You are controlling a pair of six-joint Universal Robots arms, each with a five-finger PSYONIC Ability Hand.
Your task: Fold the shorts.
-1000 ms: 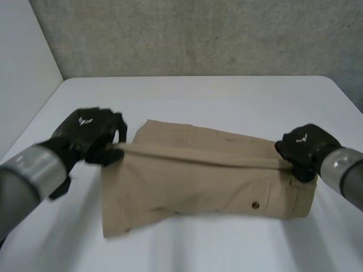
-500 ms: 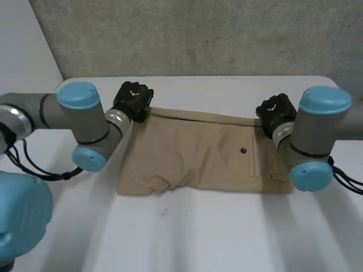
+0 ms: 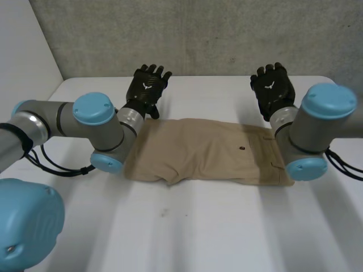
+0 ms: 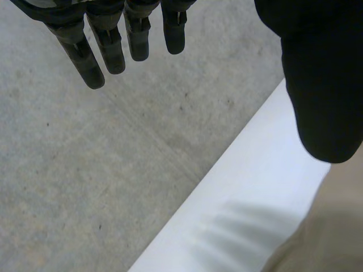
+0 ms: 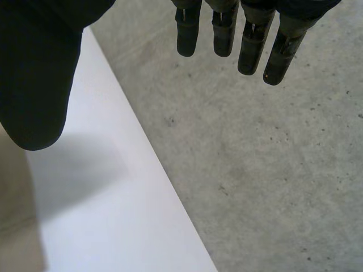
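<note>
Left hand (image 3: 148, 85), right hand (image 3: 273, 89) splayed, past far edge of folded shorts (image 3: 198, 150)

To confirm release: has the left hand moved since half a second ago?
Yes. The black left hand moved off the beige fabric shorts toward the far edge of the white table.

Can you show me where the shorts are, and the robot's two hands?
shorts (image 3: 198, 150): head view, the middle of the tan cloth.
left hand (image 3: 146, 86): head view, the back of the hand.
right hand (image 3: 273, 90): head view, the back of the hand.
</note>
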